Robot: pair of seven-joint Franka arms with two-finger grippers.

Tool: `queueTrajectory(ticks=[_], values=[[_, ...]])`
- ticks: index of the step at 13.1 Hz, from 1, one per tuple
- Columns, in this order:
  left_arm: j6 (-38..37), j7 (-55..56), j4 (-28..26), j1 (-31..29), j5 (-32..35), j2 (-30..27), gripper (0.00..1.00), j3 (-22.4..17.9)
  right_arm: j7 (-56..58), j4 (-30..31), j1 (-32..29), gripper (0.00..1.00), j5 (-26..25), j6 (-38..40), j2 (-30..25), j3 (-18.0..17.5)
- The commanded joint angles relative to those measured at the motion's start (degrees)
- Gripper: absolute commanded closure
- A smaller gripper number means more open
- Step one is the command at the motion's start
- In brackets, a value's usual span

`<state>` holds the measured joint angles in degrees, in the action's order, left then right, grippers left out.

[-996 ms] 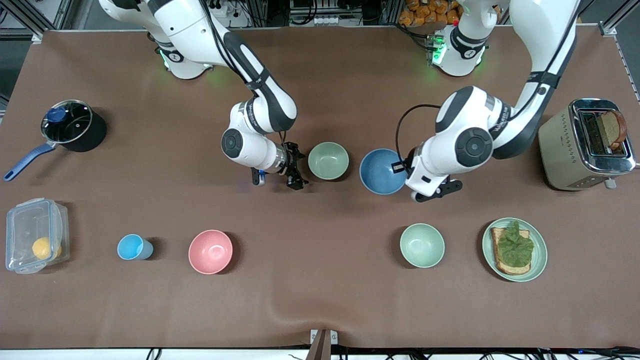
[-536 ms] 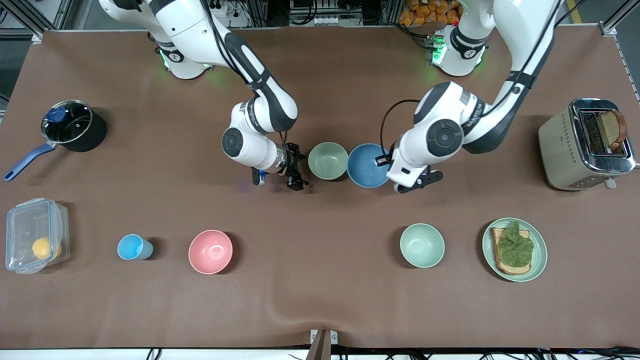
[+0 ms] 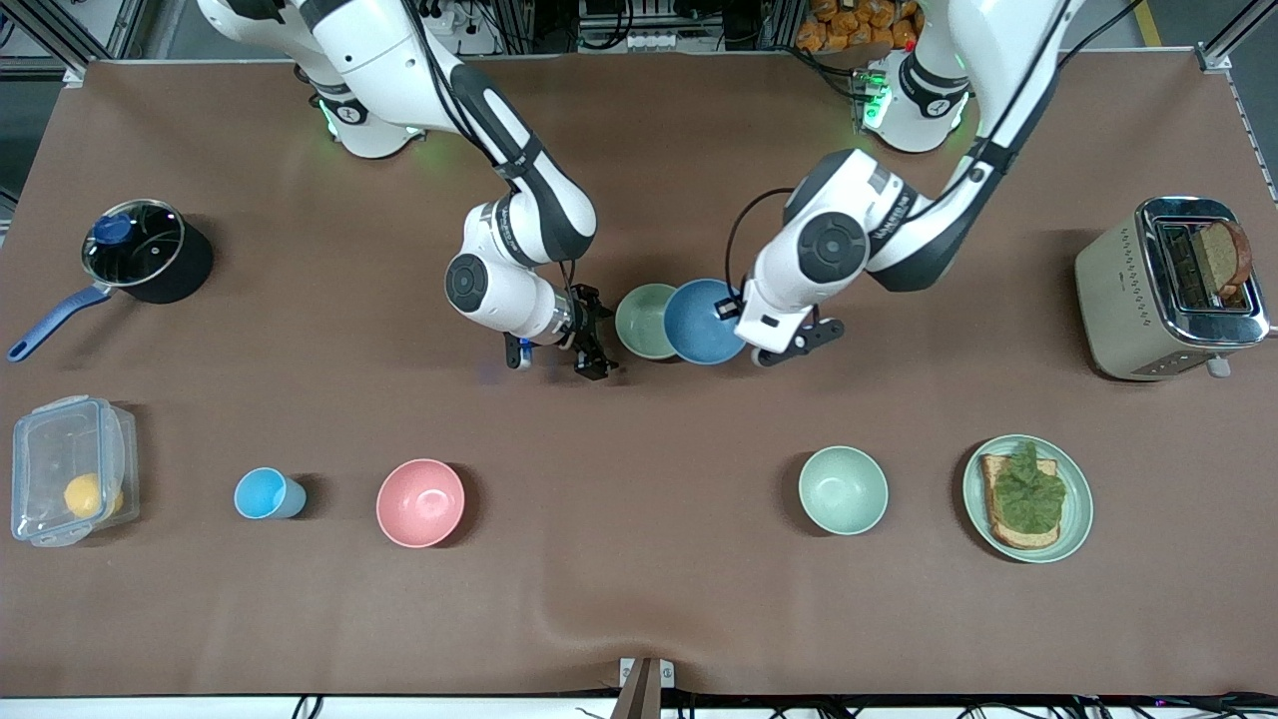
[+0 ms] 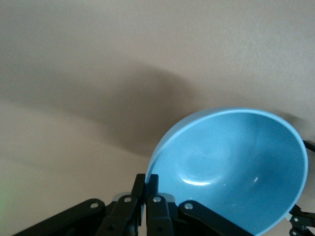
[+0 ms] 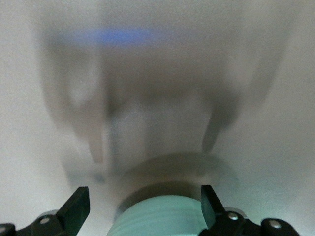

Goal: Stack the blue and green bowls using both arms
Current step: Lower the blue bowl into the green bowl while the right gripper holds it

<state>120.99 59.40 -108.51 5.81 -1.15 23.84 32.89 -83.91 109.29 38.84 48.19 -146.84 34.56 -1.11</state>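
Observation:
The blue bowl (image 3: 704,322) is held by its rim in my left gripper (image 3: 739,311), which is shut on it. The bowl overlaps the edge of the green bowl (image 3: 640,320), on the side toward the left arm's end. In the left wrist view the fingers (image 4: 153,186) pinch the blue bowl's (image 4: 231,172) rim. The green bowl sits on the table. My right gripper (image 3: 595,336) is open, low beside the green bowl on the side toward the right arm's end. In the right wrist view the green bowl (image 5: 162,219) lies between the spread fingers (image 5: 77,202).
Nearer the front camera stand a pink bowl (image 3: 420,502), a light-blue cup (image 3: 265,493), a mint-green bowl (image 3: 843,489) and a plate with toast (image 3: 1073,519). A toaster (image 3: 1118,290) stands at the left arm's end. A pot (image 3: 145,250) and a plastic container (image 3: 70,469) are at the right arm's end.
My left arm has carried the blue bowl toward the right arm's end, from apart from the green bowl to overlapping its edge. The right arm has not moved.

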Motion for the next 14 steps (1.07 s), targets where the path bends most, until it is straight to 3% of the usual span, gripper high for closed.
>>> queueTrajectory(ticks=[1,14], values=[[1.44,3.43,-0.82,2.09,-0.26,-0.11,1.0,0.15,-0.2,0.05,0.28,0.0,1.38,-0.55,-0.02,-0.12],[11.98,4.5,-2.41,6.49,2.56,4.01,1.0,0.07,-0.03,0.05,0.19,0.0,1.29,-0.2,-0.19,-0.12]])
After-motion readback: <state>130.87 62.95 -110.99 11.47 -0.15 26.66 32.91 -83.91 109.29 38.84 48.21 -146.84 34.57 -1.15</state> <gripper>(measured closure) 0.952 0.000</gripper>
